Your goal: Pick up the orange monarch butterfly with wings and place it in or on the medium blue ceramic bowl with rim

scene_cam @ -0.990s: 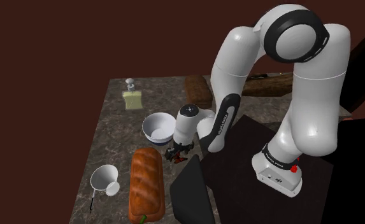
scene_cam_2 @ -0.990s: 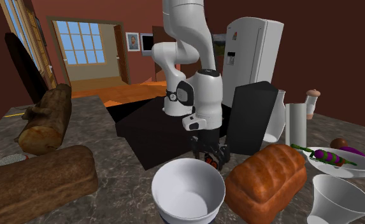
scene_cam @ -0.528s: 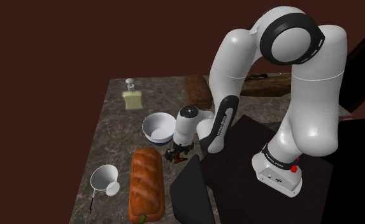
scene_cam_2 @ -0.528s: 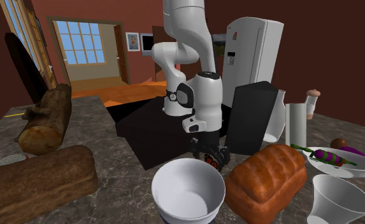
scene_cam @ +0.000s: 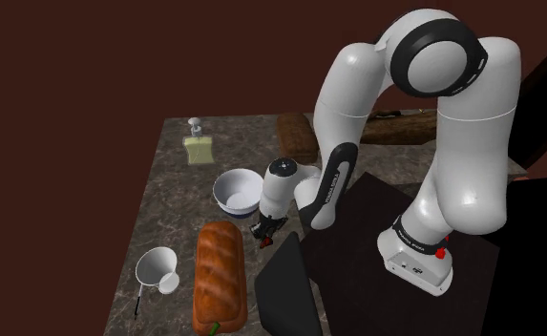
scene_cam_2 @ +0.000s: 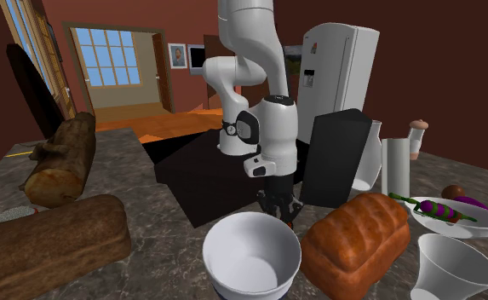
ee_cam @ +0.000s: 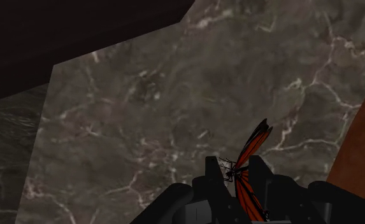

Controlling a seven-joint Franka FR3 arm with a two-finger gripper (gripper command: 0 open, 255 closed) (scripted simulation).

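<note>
Black claw (ee_cam: 234,168) clenched on an orange butterfly (ee_cam: 250,151), just beside the bowl (scene_cam: 235,191), brown bread loaf (scene_cam: 219,277) also beside the bowl, grey marbled desk (ee_cam: 174,95) under the bowl

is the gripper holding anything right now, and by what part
Yes: the orange butterfly, clasped between the fingers at its body and wing base, with one wing sticking out past them.
</note>
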